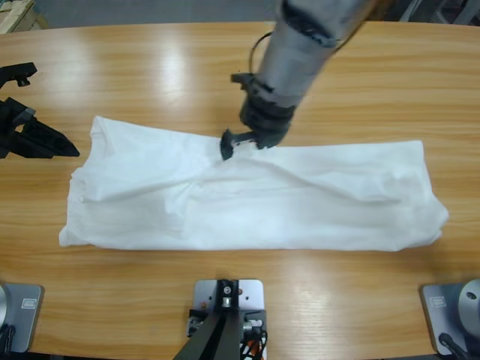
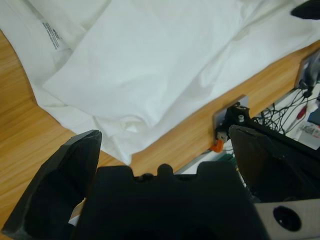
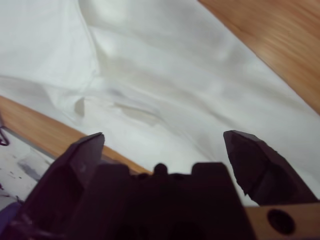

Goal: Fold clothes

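The clothes are one white T-shirt [image 1: 300,202], spread lengthwise and creased across the middle of the wooden table [image 1: 135,60]. My right gripper [image 1: 244,141] comes down from the top centre and hovers at the shirt's far edge, open, with creases running toward it. In the right wrist view the right gripper [image 3: 165,136] has the shirt [image 3: 150,75] and bare wood beyond its jaws. My left gripper [image 1: 49,127] is open at the left edge, short of the shirt's left end. In the left wrist view the left gripper [image 2: 165,135] faces the shirt [image 2: 150,60], where small dark text [image 2: 52,35] shows.
Bare wood surrounds the shirt on all sides. The table's near edge [image 2: 200,150] runs close to the shirt's corner in the left wrist view, with tangled cables beyond it.
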